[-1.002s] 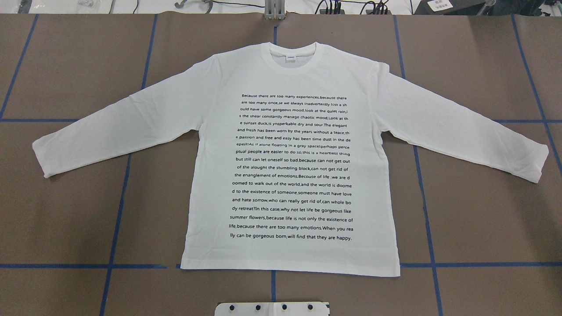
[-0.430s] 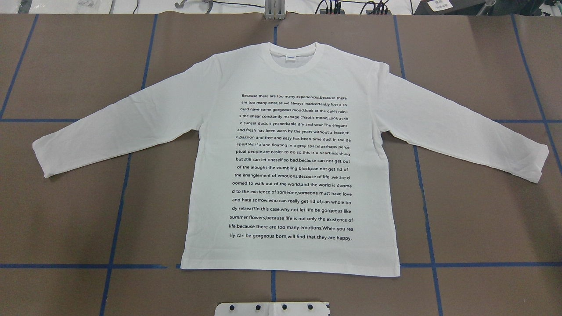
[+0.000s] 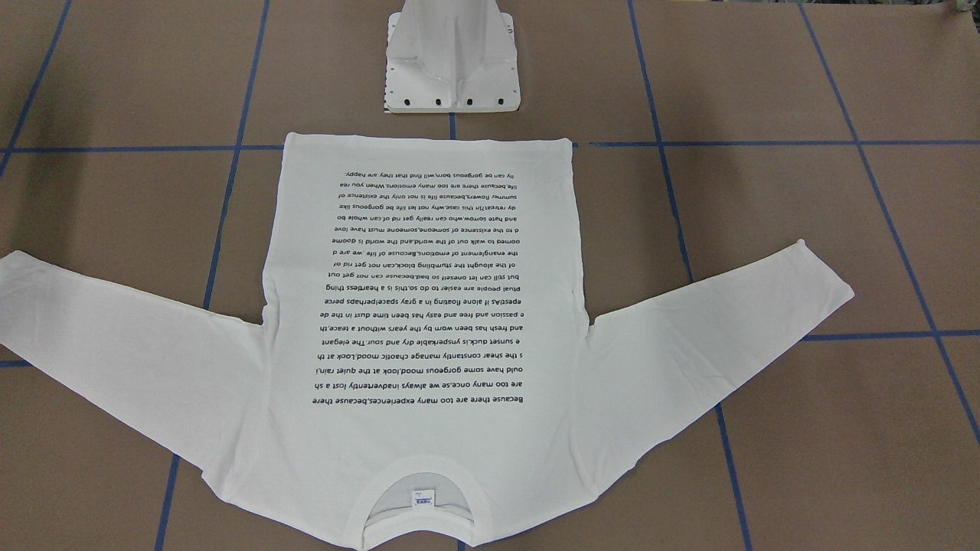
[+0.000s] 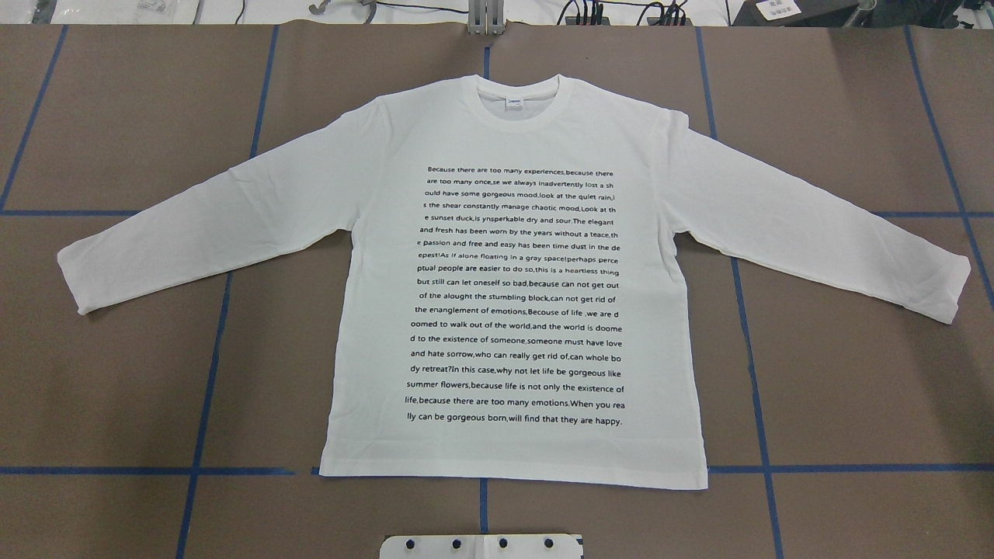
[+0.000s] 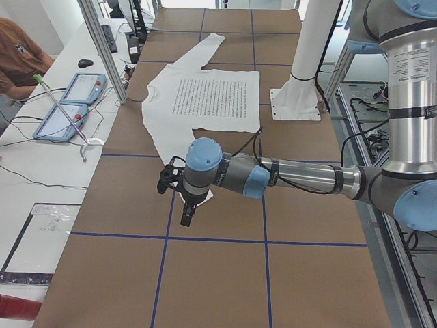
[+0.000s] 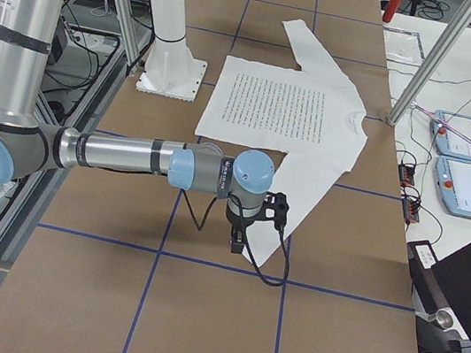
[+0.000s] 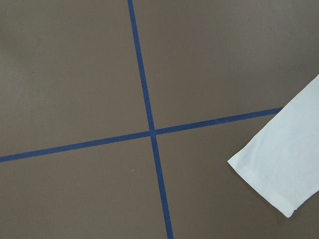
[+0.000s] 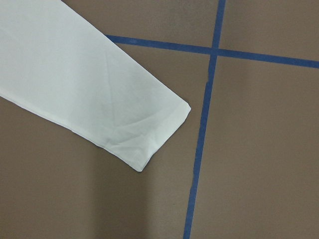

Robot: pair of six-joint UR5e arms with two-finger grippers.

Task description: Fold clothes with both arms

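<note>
A white shirt lies flat and print-side up on the brown table, which is gridded with blue tape. Its collar points away from the robot and its hem runs just in front of the white pedestal. Both sleeves are spread wide and slant back toward the robot's side.

The left arm reaches out high over the table, and the left gripper points down right by the left cuff, at the end of the left sleeve. In the left wrist view that cuff sits at the lower right edge, beside a crossing of tape lines.

The right arm mirrors it at the far end, with the right gripper pointing down next to the right cuff of the right sleeve. The right wrist view has that cuff lying creased and flat near its centre, just short of a tape line.

Neither gripper touches the cloth as far as the side views show, and only those views catch them, so I cannot tell how wide the fingers of either one stand.

A person sits at the side bench, where two blue-edged tablets lie.
</note>
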